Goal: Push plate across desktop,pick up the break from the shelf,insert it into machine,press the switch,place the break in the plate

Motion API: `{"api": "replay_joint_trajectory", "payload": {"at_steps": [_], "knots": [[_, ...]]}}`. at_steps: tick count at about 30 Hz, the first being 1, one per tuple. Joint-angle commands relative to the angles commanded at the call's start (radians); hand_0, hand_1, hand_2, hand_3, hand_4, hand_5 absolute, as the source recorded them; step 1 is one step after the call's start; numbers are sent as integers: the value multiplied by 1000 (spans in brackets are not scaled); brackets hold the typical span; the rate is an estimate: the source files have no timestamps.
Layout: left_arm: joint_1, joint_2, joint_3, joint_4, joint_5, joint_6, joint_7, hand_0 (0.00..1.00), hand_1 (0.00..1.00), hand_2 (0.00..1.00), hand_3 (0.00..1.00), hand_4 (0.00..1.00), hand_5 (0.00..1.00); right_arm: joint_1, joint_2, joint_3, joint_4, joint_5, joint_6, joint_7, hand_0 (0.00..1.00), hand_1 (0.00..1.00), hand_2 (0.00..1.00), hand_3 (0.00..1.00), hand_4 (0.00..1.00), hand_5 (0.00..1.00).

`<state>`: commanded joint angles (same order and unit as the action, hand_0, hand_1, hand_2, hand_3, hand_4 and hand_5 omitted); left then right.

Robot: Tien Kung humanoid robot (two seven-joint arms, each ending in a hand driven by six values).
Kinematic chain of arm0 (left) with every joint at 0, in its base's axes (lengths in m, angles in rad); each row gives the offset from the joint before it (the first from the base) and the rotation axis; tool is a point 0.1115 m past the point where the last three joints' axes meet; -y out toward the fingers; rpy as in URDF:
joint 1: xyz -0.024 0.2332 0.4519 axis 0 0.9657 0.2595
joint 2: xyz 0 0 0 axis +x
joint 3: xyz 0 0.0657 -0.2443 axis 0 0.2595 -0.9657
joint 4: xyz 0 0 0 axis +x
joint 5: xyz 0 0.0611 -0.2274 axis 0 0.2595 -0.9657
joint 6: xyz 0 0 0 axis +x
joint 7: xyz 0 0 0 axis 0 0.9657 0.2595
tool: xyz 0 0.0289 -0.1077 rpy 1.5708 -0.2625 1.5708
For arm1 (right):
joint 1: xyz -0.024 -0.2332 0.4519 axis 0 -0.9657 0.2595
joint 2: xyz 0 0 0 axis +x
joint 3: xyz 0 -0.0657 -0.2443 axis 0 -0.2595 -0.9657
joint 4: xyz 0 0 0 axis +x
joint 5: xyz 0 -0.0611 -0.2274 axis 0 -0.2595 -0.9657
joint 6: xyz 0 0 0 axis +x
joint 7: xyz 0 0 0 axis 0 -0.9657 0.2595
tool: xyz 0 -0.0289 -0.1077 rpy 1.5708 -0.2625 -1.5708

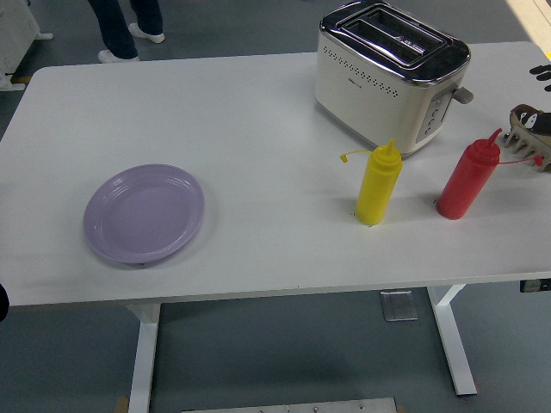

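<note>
A lilac plate (144, 212) lies at the table's left front. The cream toaster (389, 76) stands at the back right, both slots empty, its lever on the side that faces the bottles. A brown slice of bread (523, 115) stands in a small white rack (523, 138) at the far right edge. My right hand (543, 73) shows only as black bits at the right edge, above the bread and just over its top. Only a dark sliver of my left arm (2, 303) shows at the lower left edge, below the table's front.
A yellow squeeze bottle (379, 184) and a red squeeze bottle (467, 180) stand in front of the toaster, between the plate and the rack. A person's legs (126, 24) are behind the table at the top left.
</note>
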<state>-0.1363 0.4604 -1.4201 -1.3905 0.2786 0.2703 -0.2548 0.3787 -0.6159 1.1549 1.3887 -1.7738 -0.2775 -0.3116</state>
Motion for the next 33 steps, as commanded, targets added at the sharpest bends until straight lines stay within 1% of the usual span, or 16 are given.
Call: {"api": "replay_joint_trajectory", "payload": {"at_steps": [3,6,7,12,13,14,17,18,19,22,24,25,30,31,33], "knots": [[-4,-5,10,35,7,-2,-3,898,793,760,741,695,998,0,5,-8,-15,-103,5,-4,628,687,728,725,805,59],[-11,-12,32,73,12,-4,-12,898,793,760,741,695,998,6,13,-18,-51,-212,2,-3,628,687,728,725,805,59],[-13,-14,40,83,13,-4,-17,893,794,761,736,704,998,8,14,-22,-65,-247,0,-2,610,676,721,722,807,61],[-28,-28,87,127,4,-4,-45,893,794,761,736,704,998,20,23,-40,-125,-371,-18,5,610,676,721,722,807,61],[-31,-31,97,134,0,-3,-51,887,795,754,725,701,998,23,25,-43,-137,-392,-21,6,595,656,699,715,808,61],[-34,-35,112,142,-6,-1,-58,887,795,754,725,701,998,25,28,-48,-150,-400,-25,7,595,656,699,715,808,61],[-41,-45,147,160,-19,2,-75,887,795,754,725,701,998,33,35,-62,-183,-394,-37,13,595,656,699,715,808,61],[-43,-49,159,166,-23,2,-79,887,795,754,725,701,998,36,37,-67,-193,-383,-42,16,595,656,699,715,808,61],[-45,-54,172,172,-28,3,-83,879,791,752,723,701,998,40,40,-72,-206,-366,-48,21,568,630,676,697,804,68],[-51,-62,196,184,-37,4,-89,879,791,752,723,701,998,47,45,-84,-229,-330,-61,31,568,630,676,697,804,68],[-53,-64,205,188,-41,4,-91,879,791,752,723,701,998,50,46,-88,-238,-316,-67,35,568,630,676,697,804,68],[-55,-66,210,190,-43,4,-92,870,790,751,720,705,998,52,48,-90,-244,-307,-71,37,547,606,631,662,802,75],[-66,-72,239,198,-57,3,-91,870,790,751,720,705,998,63,52,-105,-274,-248,-98,46,547,606,631,662,802,75],[-69,-74,248,199,-61,2,-91,864,788,750,721,704,998,65,53,-108,-282,-236,-105,47,504,557,552,610,757,38],[-73,-78,261,200,-66,2,-90,864,788,750,721,704,998,67,55,-114,-293,-218,-115,49,504,557,552,610,757,38]]}}
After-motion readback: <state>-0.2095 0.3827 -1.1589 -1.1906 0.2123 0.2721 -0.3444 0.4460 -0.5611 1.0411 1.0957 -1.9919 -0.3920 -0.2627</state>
